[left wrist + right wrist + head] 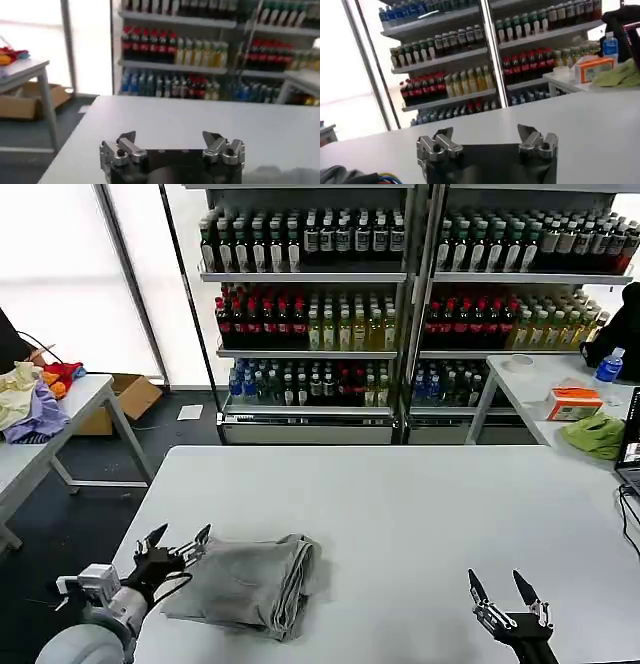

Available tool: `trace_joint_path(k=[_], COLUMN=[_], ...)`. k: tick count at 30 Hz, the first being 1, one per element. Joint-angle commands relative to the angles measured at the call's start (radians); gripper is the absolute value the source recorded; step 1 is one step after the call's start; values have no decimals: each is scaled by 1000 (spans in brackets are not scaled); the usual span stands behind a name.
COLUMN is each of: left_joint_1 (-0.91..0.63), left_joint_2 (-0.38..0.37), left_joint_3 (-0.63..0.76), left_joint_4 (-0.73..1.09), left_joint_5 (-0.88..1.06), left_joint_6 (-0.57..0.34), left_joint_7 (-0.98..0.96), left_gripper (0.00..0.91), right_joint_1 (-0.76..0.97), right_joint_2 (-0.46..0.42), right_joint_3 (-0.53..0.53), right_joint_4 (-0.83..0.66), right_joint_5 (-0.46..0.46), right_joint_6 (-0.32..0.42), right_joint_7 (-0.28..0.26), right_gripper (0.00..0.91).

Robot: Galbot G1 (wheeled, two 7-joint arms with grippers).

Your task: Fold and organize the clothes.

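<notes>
The clothes are one grey shirt (250, 582), folded into a compact stack on the near left part of the white table (400, 504). My left gripper (178, 539) hovers just at the stack's left edge, open, with nothing between its fingers. In the left wrist view the same gripper (171, 136) stands open over bare tabletop. At the near right, well away from the shirt, my right gripper (504, 585) is open and empty. The right wrist view shows that gripper (486, 132) open above the table, with a bit of grey cloth (337, 175) at one corner.
A side table at the left carries a heap of yellow, purple and red garments (35, 396). Another table at the right holds a lime-green cloth (594, 434), an orange box (574, 402) and a water bottle (609, 365). Drink shelves (400, 294) stand behind. A laptop edge (631, 439) sits far right.
</notes>
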Motion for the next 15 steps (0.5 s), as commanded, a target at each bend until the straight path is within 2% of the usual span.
trace_joint_path(k=[1,11,12,13,14,15], left_joint_1=[45,39,37,37,38,40], left_joint_2=[-85,-108,-108,-107,-107,-108], left_joint_3=[69,108,107,105,104,101], left_joint_4=[90,97,105,108,111,114], left_joint_5=[99,137,135,133,133,138], left_joint_6=[-14,-12,-14,-15,-17,-22], left_joint_7=[0,13,14,15,15,16], left_gripper=[907,907,756,212,131,91], right_joint_1=[2,10,9,8,7,5], right_joint_2=[1,-2,-1,-1,0,1], right_joint_3=[-2,-10,-10,-9,-8,-8], right_joint_4=[-2,-5,-5,-5,-5,-6], right_joint_5=[-5,-7,-7,-6,-5,-4], right_joint_6=[1,4,6,6,8,11], right_joint_7=[1,3,3,3,3,2], right_gripper=[907,907,907,907,907,907])
